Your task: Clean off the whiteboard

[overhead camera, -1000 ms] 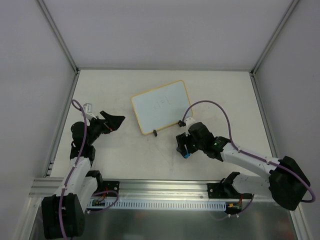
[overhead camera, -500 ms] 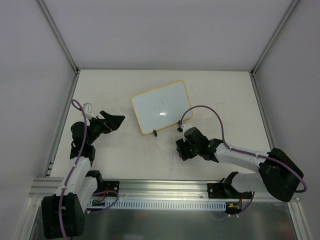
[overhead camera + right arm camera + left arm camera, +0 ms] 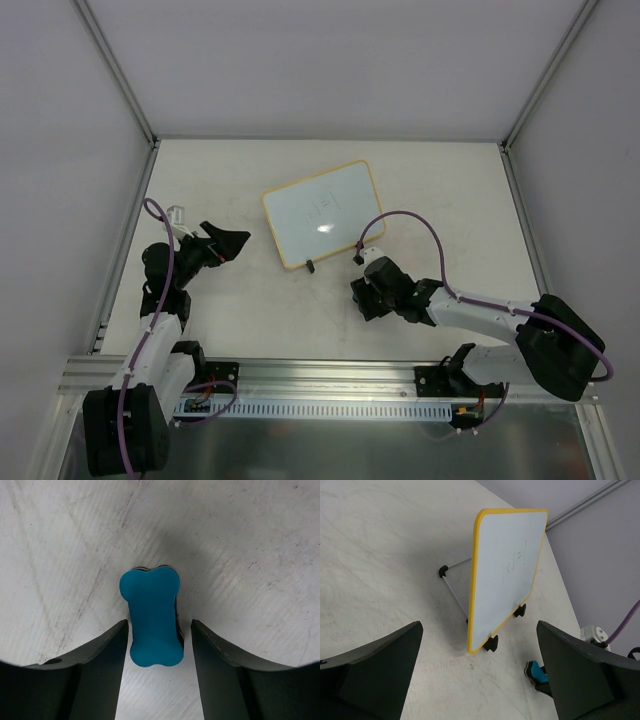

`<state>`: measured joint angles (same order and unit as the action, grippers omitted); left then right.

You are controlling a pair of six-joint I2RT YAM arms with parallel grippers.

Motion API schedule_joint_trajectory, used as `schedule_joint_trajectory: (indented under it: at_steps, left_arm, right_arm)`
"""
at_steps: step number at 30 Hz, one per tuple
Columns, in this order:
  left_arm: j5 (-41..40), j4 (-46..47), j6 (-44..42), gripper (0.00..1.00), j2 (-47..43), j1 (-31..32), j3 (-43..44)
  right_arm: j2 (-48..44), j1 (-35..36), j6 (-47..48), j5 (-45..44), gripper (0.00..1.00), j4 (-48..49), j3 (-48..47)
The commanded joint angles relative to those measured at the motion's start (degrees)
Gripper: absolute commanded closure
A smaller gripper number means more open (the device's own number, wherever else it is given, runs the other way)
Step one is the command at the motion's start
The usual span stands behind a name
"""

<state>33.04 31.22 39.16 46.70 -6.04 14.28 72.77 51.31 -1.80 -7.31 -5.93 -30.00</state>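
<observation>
Checking the whiteboard first: it sat mid-table, tilted on its two black clip feet with a thin wire prop behind, yellow frame all round. Faint pen marks were visible near the middle of the white face, so nothing looked wiped.

Just beside its near edge, toward my right arm, the blue bone-shaped eraser lay flat on the table, dark felt side down as far as I could see.

My right gripper was down over it, fingers straddling the narrow waist. One finger looked to be touching and a sliver of gap showed on the other, so I couldn't tell whether it was truly pinched. My left gripper hung spread wide and empty, well apart, left of the board and facing it.

Step, as I judged it: picking up the eraser, the wipe not begun. Next move needed a firm squeeze, a straight lift, then carrying the felt onto the marks with light pressure, since the propped board could tip or slide. The left claw might have to brace the frame.
</observation>
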Motion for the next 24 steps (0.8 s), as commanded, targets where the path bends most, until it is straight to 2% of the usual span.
schedule_joint_trajectory:
  at_steps: [1, 3, 7, 9, 12, 14, 17, 21, 24]
  left_arm:
    - [1.9, 3.4, -1.6, 0.01, 0.1, 0.1, 0.7]
    - [1.9, 3.5, -1.5, 0.01, 0.1, 0.1, 0.6]
    - [2.0, 3.7, -1.5, 0.01, 0.1, 0.1, 0.6]
    - [2.0, 3.8, -1.5, 0.01, 0.1, 0.1, 0.6]
    - [2.1, 3.8, -1.5, 0.01, 0.2, 0.1, 0.6]
    - [2.2, 4.0, -1.4, 0.01, 0.3, 0.1, 0.6]
    - [2.6, 4.1, -1.4, 0.01, 0.9, 0.2, 0.7]
    - [2.8, 4.5, -1.3, 0.01, 1.5, 0.2, 0.8]
    - [3.0, 5.2, -1.3, 0.01, 2.5, 0.4, 0.8]
  right_arm:
    - [-0.5, 0.5, 0.0, -2.6, 0.45, -1.4, -2.7]
    - [-0.5, 0.5, 0.2, -2.9, 0.53, -1.7, -3.0]
    - [-0.2, 0.5, 0.6, -3.0, 0.55, -1.8, -3.4]
    - [0.3, 0.6, 0.7, -2.8, 0.60, -1.8, -3.7]
    - [1.1, 0.6, 0.9, -2.5, 0.55, -1.7, -4.2]
    - [1.6, 0.6, 1.1, -2.4, 0.55, -1.8, -4.4]
    - [1.8, 0.6, 1.4, -2.6, 0.67, -1.7, -4.7]
    - [1.3, 0.8, 1.4, -2.7, 0.68, -1.8, -4.7]
    - [-0.2, 0.7, 1.3, -2.4, 0.74, -1.8, -5.1]
